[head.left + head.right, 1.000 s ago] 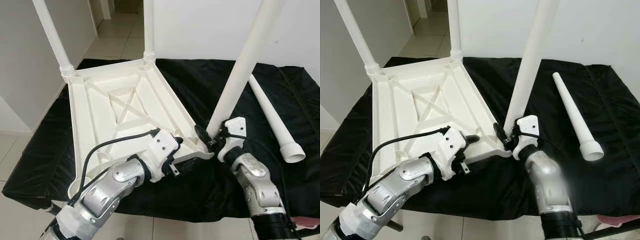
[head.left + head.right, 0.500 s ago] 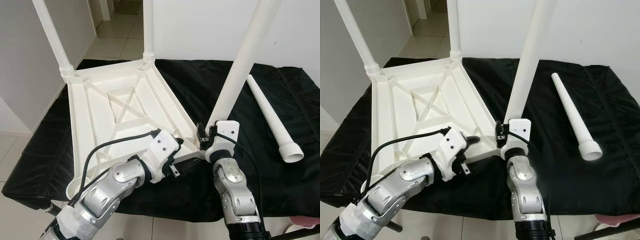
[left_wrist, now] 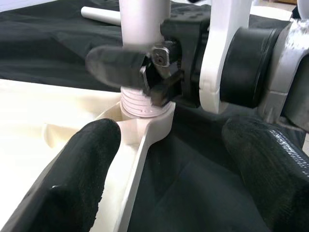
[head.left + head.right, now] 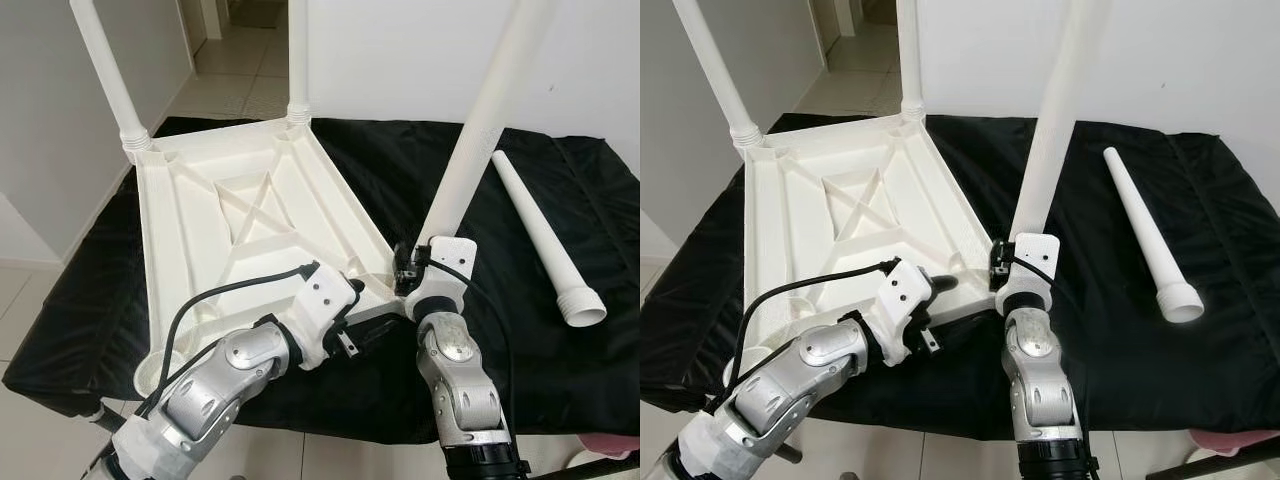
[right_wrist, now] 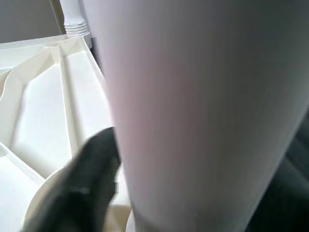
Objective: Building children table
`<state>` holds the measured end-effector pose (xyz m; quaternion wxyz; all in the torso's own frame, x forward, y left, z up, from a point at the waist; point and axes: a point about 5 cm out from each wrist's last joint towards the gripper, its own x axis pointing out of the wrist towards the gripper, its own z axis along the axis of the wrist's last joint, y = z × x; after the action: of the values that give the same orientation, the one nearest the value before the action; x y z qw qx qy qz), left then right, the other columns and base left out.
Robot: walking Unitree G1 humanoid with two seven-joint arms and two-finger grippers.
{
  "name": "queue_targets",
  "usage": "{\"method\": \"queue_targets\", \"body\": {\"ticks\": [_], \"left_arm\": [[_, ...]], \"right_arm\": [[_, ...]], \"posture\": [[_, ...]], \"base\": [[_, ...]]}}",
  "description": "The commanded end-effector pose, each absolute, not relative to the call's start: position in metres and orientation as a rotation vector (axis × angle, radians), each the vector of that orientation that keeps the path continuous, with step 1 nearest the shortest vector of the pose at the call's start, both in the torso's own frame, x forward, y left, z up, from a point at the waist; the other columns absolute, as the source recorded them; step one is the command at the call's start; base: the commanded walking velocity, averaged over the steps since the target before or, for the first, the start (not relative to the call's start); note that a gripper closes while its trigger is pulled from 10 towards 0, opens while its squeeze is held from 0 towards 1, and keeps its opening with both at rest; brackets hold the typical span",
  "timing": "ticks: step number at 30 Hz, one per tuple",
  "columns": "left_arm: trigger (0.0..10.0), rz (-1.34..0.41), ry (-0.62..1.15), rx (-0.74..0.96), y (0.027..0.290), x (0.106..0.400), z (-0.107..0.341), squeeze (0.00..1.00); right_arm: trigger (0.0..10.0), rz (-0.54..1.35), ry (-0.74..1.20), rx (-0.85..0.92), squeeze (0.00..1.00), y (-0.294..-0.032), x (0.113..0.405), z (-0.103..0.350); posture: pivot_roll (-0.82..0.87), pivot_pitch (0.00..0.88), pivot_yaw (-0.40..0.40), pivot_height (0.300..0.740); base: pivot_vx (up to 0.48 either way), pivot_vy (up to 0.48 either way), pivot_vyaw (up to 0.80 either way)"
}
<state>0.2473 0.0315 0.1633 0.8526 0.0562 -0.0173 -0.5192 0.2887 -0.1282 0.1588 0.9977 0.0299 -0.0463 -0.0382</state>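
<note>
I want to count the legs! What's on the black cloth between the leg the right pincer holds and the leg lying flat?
Nothing: between the held leg in the right pincer and the loose leg, the black cloth is bare in both eye views.

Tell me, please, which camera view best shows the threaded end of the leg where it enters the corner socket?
The left wrist view: the threaded end sits in the socket, close and sharp, with the right hand on the leg above it. The eye views hide it behind that hand; the right wrist view is a blur.

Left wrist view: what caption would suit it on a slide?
Right pincer grips a white leg in the tabletop's corner socket.
</note>
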Motion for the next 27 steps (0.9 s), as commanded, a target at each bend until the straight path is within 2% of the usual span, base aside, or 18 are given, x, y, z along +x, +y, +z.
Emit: {"method": "queue_targets", "body": {"ticks": [1,5,6,8,13,17,18,21,23,27], "left_arm": [[10.0,-1.208,-0.029,0.137,0.030,0.244,0.161,0.00],[10.0,-1.206,-0.032,0.137,0.030,0.244,0.162,0.00],[10.0,-1.205,-0.034,0.137,0.029,0.244,0.161,0.00],[10.0,-1.205,-0.035,0.136,0.028,0.244,0.161,0.00],[10.0,-1.205,-0.035,0.135,0.028,0.244,0.160,0.00],[10.0,-1.210,-0.036,0.138,0.028,0.244,0.160,0.00],[10.0,-1.212,-0.037,0.142,0.028,0.245,0.160,0.00],[10.0,-1.212,-0.037,0.142,0.028,0.245,0.160,0.00],[10.0,-1.213,-0.042,0.149,0.029,0.246,0.161,0.00],[10.0,-1.211,-0.044,0.150,0.029,0.247,0.161,0.00]], "right_arm": [[10.0,-0.061,-0.097,0.100,1.00,-0.126,0.284,0.159],[10.0,-0.047,-0.115,0.103,1.00,-0.131,0.283,0.161],[10.0,-0.011,-0.135,0.108,0.00,-0.134,0.280,0.163],[10.0,0.054,-0.167,0.099,0.00,-0.139,0.276,0.165],[10.0,0.068,-0.173,0.096,0.00,-0.140,0.275,0.166],[10.0,0.184,-0.170,0.068,0.00,-0.141,0.275,0.164],[10.0,0.268,-0.166,0.028,0.00,-0.143,0.275,0.163],[10.0,0.268,-0.166,0.028,0.00,-0.143,0.275,0.163],[10.0,0.392,-0.159,-0.055,0.00,-0.155,0.283,0.160],[10.0,0.441,-0.147,-0.094,0.00,-0.162,0.290,0.158]], "posture": [[-0.08,0.055,0.002,0.740],[-0.08,0.054,-0.003,0.740],[-0.08,0.052,-0.004,0.740],[-0.09,0.051,-0.002,0.740],[-0.09,0.051,-0.002,0.740],[-0.10,0.044,0.004,0.740],[-0.10,0.034,0.007,0.740],[-0.10,0.034,0.007,0.740],[-0.09,0.024,0.002,0.740],[-0.09,0.023,0.004,0.740]], "base": [[0.000,0.000,0.00],[0.000,0.000,0.00],[0.000,0.000,0.00],[0.000,0.000,0.00],[0.000,0.000,0.00],[0.000,0.000,0.00],[0.000,0.000,0.00],[0.000,0.000,0.00],[0.000,0.000,0.00],[0.000,0.000,0.00]]}}
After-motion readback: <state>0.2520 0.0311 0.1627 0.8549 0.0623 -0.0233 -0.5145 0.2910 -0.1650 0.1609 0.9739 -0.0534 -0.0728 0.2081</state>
